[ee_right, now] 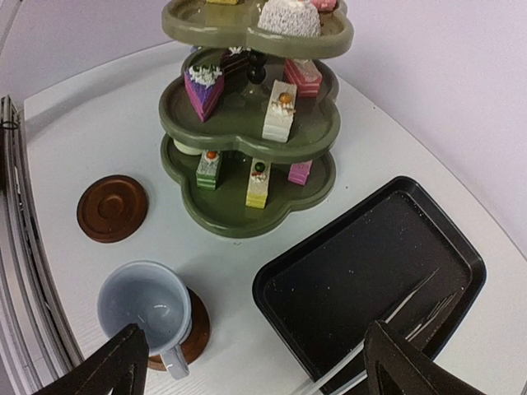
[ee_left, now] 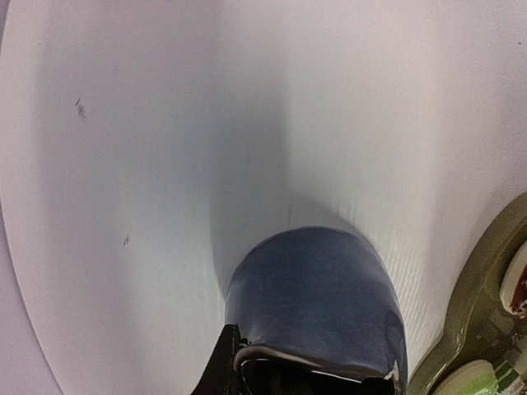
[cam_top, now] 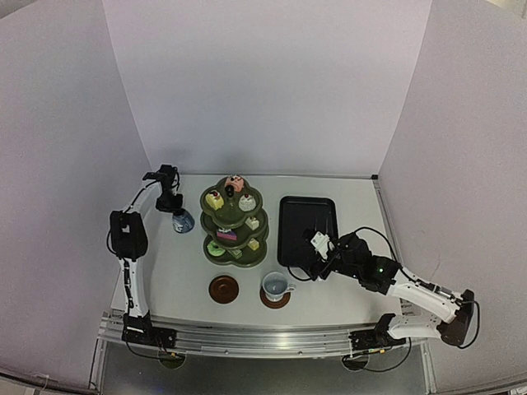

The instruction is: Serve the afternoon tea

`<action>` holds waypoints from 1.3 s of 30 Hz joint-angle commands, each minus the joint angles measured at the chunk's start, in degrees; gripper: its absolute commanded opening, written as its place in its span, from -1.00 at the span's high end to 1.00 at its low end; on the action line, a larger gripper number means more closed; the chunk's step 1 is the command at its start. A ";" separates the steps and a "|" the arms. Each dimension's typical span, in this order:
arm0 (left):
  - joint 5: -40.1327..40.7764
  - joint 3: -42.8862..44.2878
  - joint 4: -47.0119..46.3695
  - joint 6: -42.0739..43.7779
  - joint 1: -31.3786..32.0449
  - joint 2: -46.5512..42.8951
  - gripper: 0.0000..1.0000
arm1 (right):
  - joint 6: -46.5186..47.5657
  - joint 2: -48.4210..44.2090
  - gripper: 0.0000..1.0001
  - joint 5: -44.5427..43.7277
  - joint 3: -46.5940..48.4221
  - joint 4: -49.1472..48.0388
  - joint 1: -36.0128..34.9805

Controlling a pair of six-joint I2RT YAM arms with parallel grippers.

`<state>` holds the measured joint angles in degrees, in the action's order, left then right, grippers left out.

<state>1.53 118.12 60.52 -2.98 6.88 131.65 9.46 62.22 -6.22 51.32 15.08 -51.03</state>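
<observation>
Blue-and-white glaze showed at the bottom of the left wrist view: the small blue-and-white pot [ee_left: 317, 296] hung directly under the left gripper [cam_top: 170, 201]. Its dark fingers [ee_left: 228, 368] looked closed on the pot's top by the wire handle, though only their tips showed. The green three-tier stand [ee_right: 239, 226] sat just to that gripper's right, loaded with tiny cakes [ee_right: 279, 111], close enough to clip. The empty brown coaster [cam_top: 223, 288] lay well apart from the gripper, back toward the arm's base and past the stand's near edge.

The right gripper [ee_right: 255, 370] was spread wide with nothing in it, over the near end of the black tray [ee_right: 461, 247]. Thin metal tongs [ee_right: 387, 325] lay on the tray just ahead of its fingers. The white mug [ee_right: 144, 304] sat on its own coaster [ee_right: 198, 329] just off to that gripper's left.

Step in hand, as I read it: placing the pot. The cakes and mug looked done. The next move calls for drawing the pot back toward the base, keeping it off the stand's scalloped rim, then setting it level on the bare coaster beside the mug before letting go.
</observation>
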 commanded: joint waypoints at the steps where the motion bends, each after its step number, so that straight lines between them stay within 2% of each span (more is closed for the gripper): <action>1: 4.08 -6.87 1.59 -11.40 -0.80 -15.83 1.00 | -4.51 4.63 -0.76 0.37 9.20 2.09 0.19; 5: 4.16 -16.30 3.17 -17.07 -2.01 -24.59 1.00 | -8.50 9.76 -0.77 1.79 17.60 6.57 -1.20; 11: 5.05 -30.80 7.72 -20.47 -2.12 -35.80 1.00 | -12.64 20.29 -0.74 -9.05 31.32 13.40 -10.58; 16: -2.28 -35.78 10.18 -20.92 -1.96 -42.82 1.00 | -17.83 33.22 -0.76 -11.29 46.15 20.58 -16.27; 19: -7.01 -37.85 9.68 -22.59 -0.99 -48.84 1.00 | -18.13 40.99 -0.76 -12.78 53.02 21.11 -19.94; 22: -5.05 -40.16 10.78 -24.79 1.57 -53.15 1.00 | -18.89 50.48 -0.76 -11.15 62.57 21.13 -22.05; 26: -1.36 -42.92 14.11 -26.76 3.65 -56.25 1.00 | -19.59 63.14 -0.73 -6.34 79.91 21.21 -23.68; 29: 3.26 -45.41 16.57 -27.14 5.24 -59.15 1.00 | -19.36 70.77 -0.68 -4.67 87.77 21.12 -24.03; 33: 4.59 -50.07 17.50 -27.14 6.11 -61.43 1.00 | -18.26 76.15 -0.66 -3.14 92.78 19.02 -24.05; 39: 1.42 -51.97 15.29 -28.27 8.78 -62.69 1.00 | -17.03 81.94 -0.62 0.67 92.01 9.81 -24.08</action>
<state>4.16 65.61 77.36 -29.45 13.56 71.91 -8.67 140.41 -9.46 141.45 32.23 -75.17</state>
